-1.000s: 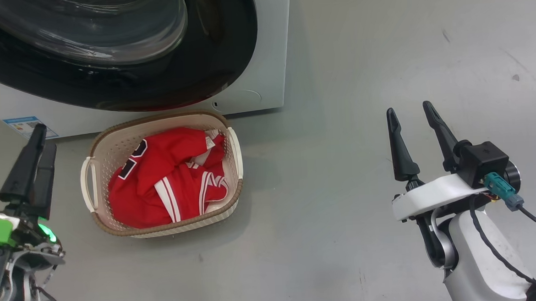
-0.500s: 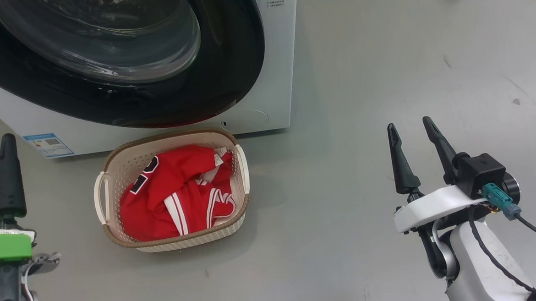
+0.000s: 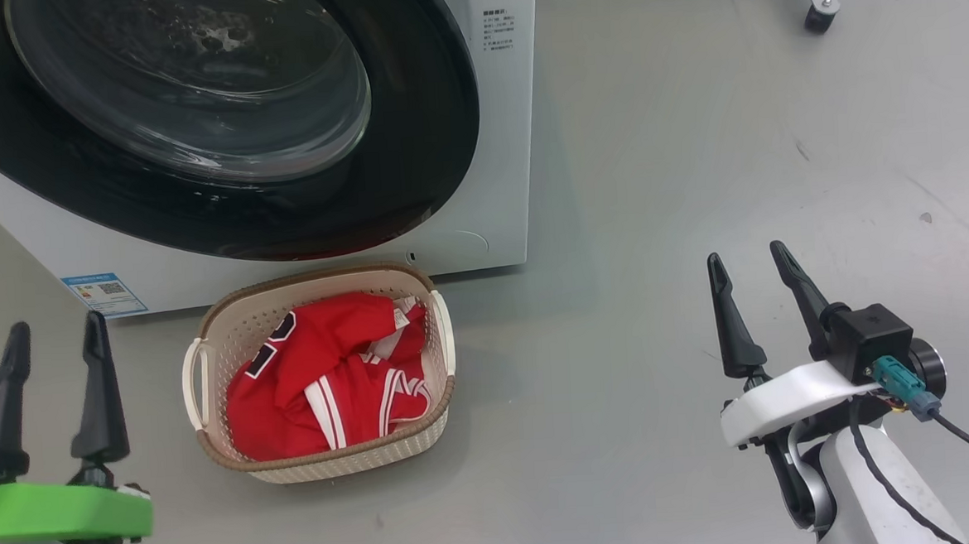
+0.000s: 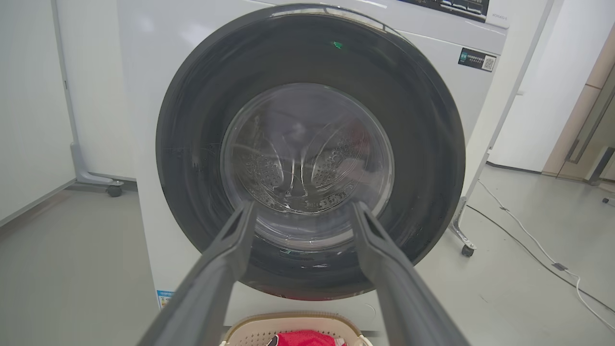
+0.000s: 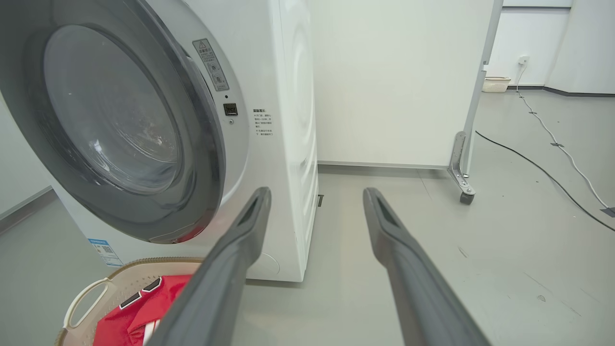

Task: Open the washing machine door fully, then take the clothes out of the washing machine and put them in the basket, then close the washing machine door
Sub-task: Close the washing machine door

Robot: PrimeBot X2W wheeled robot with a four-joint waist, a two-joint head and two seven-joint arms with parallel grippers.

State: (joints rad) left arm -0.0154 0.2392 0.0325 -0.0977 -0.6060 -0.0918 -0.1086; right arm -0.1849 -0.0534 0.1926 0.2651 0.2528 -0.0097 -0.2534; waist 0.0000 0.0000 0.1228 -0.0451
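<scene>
- Overall, a white front-loading washing machine (image 3: 494, 139) stands on a grey floor, seen from above, with both of the robot's grippers low in the head view
- The washing machine door (image 3: 420, 143) is round, with a wide glossy black rim around a bulging glass bowl (image 3: 193, 88); in the right wrist view it stands ajar, off the machine's front, with the latch slot uncovered beside it
- The clothes (image 3: 316, 380), red with white stripes and black lettering, sit crumpled inside the basket (image 3: 327, 274), which stands on the floor just in front of the machine, below the door
- The left gripper (image 3: 54, 326), on a green mount, has its two dark fingers parted and holds nothing; it sits to the left of the basket, apart from it
- The right gripper (image 3: 745, 252) is also spread and empty, well to the right of the basket over bare floor
- The door is probably stiff and fairly heavy on its hinge, and its glossy rim may let a fingertip slide
- The glass is the fragile part, so any last push is best placed on the black rim near its outer edge
- The clothes are soft, light and limp, easiest to pinch at a raised fold
- With clothes in the basket and the door still to be pushed shut, the task looks all but done
</scene>
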